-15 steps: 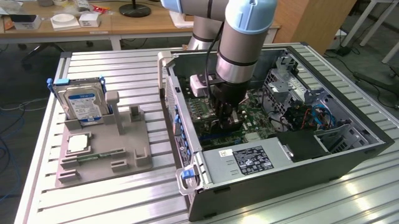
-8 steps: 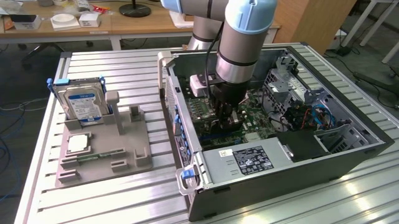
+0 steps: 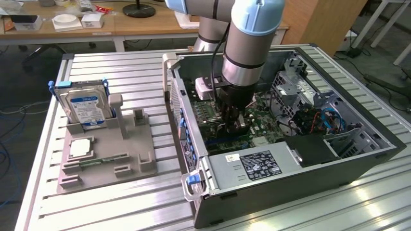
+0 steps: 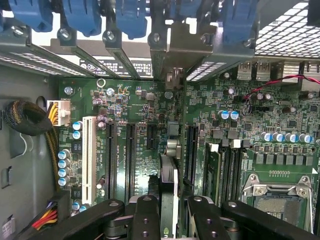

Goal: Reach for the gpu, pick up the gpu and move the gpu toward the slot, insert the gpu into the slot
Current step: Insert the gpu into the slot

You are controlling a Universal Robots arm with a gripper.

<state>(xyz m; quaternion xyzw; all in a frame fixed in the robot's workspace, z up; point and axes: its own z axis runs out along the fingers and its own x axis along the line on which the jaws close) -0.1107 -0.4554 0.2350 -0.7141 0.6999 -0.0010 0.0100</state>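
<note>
1. Down inside the open computer case (image 3: 359, 159) in the exterior view, gripper (image 3: 234, 120) low over the green motherboard (image 3: 260, 126).
2. Clamped on the gpu (image 4: 168, 175): a black finger (image 4: 145, 212) pressed on one flat side and its partner on the other, with the card pinched edge-on between them.
3. Seen from the wrist as a thin dark blade, standing upright on its long edge, not tilted to either side as far as can be judged.
4. Long axis running from the gripper straight away toward the row of blue bracket clips (image 4: 125, 15) at the case's rear wall, metal end leading that way.
5. Same heading as the long black connectors (image 4: 131, 155) on the board: parallel, no visible twist between card and strips.
6. As for the slot, probably straight underneath the card and covered by it, flanked by one long connector on one side and another (image 4: 190, 150) on the other. Hard to be sure from this angle.
7. Key relation, then: target directly below the held edge, not off to a side; lengthwise alignment looking good.
8. Seated or hovering just above? Cannot tell, since the lower edge and its contact line are hidden behind the card's own body and the fingers.
9. Processor socket (image 4: 277, 192) well apart to the side, no part of the job.
</note>
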